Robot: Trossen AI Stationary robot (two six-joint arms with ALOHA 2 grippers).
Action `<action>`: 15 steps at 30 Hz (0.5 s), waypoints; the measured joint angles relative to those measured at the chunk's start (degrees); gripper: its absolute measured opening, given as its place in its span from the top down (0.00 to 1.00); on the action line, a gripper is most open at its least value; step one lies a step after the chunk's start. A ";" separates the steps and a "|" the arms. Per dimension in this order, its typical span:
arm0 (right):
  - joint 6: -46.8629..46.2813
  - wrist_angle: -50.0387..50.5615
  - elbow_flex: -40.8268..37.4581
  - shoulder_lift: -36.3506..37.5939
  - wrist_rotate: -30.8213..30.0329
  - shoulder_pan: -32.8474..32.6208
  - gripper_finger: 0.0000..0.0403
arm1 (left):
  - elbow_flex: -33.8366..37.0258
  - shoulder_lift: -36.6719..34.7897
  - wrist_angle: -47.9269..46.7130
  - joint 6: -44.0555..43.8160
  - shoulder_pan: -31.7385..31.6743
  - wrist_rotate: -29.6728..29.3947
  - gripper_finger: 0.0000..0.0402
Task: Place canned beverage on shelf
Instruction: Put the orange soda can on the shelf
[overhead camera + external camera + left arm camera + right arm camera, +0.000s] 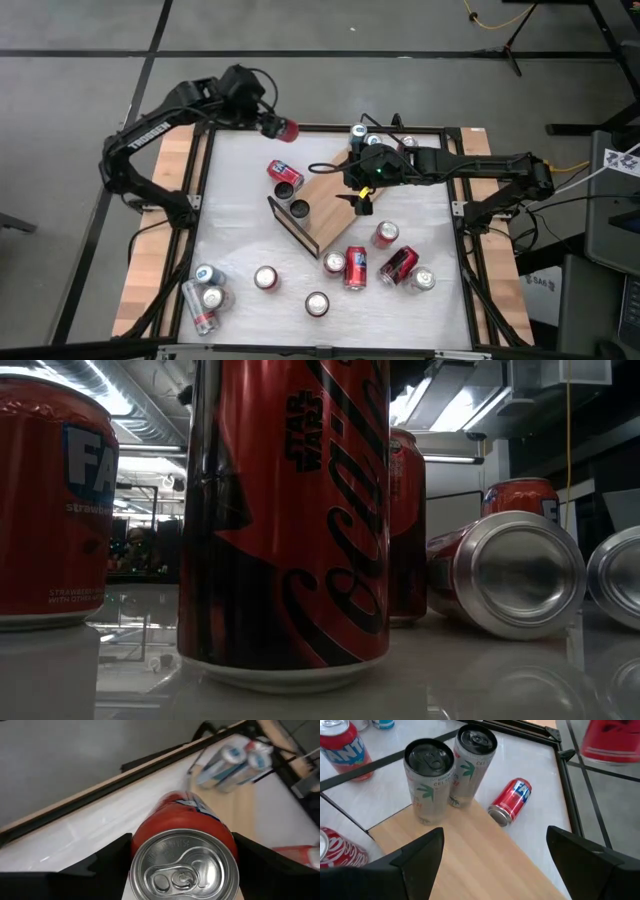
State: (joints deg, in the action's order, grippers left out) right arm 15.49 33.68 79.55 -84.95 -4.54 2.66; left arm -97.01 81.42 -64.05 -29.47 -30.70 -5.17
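left gripper [272, 126]: above the far edge of the table, left of centre; fingers [105, 862] clamped on either side of a red can [286, 129], can top facing the wrist camera
red can: held clear of the tabletop, lying sideways in the high view, red body, silver pull-tab lid
right gripper [362, 205]: over the right end of the shelf [325, 198], spread wide, nothing between the fingers [420, 852]
shelf: light-wood board lying at an angle mid-table, black wire rail along its near-left edge
on shelf: two slim silver cans [447, 775] with green palm print standing upright side by side at one end, touching each other; in the high view two dark-topped cans [291, 199] show at the board's left end
beside shelf: small red Fanta can [511, 802] lying on its side on the white surface, just off the board's edge
table [240, 230]: white top, black frame, wood strips at both sides
loose cans near edge: Coca-Cola Star Wars can [285, 520] upright, closest to the low camera; red Fanta strawberry can [50, 500] upright beside it; another can [510, 570] on its side, silver base toward the low camera
near-left corner: cluster of silver cans [205, 295], some upright, one lying
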 joint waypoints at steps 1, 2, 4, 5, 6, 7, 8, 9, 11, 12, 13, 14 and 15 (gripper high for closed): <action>0.00 0.62 0.00 0.21 0.00 -0.02 0.15 | -1.46 1.10 -0.04 -0.06 0.79 0.22 0.31; 0.00 1.64 -0.04 0.48 0.00 -0.02 0.15 | -2.93 2.34 -0.18 -0.11 1.63 0.37 0.31; 0.00 3.32 -0.04 1.51 -0.01 -0.01 0.15 | -6.01 5.25 -0.92 -0.07 3.44 0.35 0.31; 0.00 4.53 -0.04 2.04 -0.01 0.00 0.15 | -7.48 6.71 -1.82 -0.05 4.29 0.38 0.31; 0.00 5.67 -0.04 2.63 -0.02 0.00 0.15 | -8.95 8.31 -3.22 -0.04 5.10 0.44 0.31; 0.00 6.53 -0.04 3.21 -0.02 -0.02 0.15 | -10.37 9.90 -4.95 -0.04 5.90 0.44 0.31; 0.02 7.32 -0.04 3.60 -0.08 -0.02 0.15 | -11.56 11.39 -6.64 -0.05 6.62 0.44 0.31; 0.02 8.04 -0.04 4.14 -0.54 -0.02 0.15 | -12.70 12.90 -8.17 -0.07 7.49 0.50 0.31; 0.07 9.04 -0.16 5.10 -2.00 -0.02 0.15 | -14.25 15.51 -9.92 -0.09 8.91 0.50 0.31; 0.15 8.98 -0.58 5.75 -3.02 -0.02 0.15 | -14.63 16.65 -10.30 -0.10 9.57 0.65 0.31; 0.20 9.17 -1.13 6.31 -3.85 -0.02 0.15 | -14.74 17.59 -10.39 -0.09 10.18 1.19 0.31; 0.24 9.36 -1.74 6.87 -4.80 -0.02 0.15 | -14.74 18.48 -10.37 -0.10 10.61 2.32 0.31; 0.24 9.40 -2.38 7.34 -5.62 -0.02 0.15 | -14.74 19.39 -10.34 -0.11 10.96 3.79 0.31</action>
State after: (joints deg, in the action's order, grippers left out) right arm 15.73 43.08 77.17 -77.60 -10.16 2.63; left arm -111.74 100.81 -74.39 -29.58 -19.74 -1.38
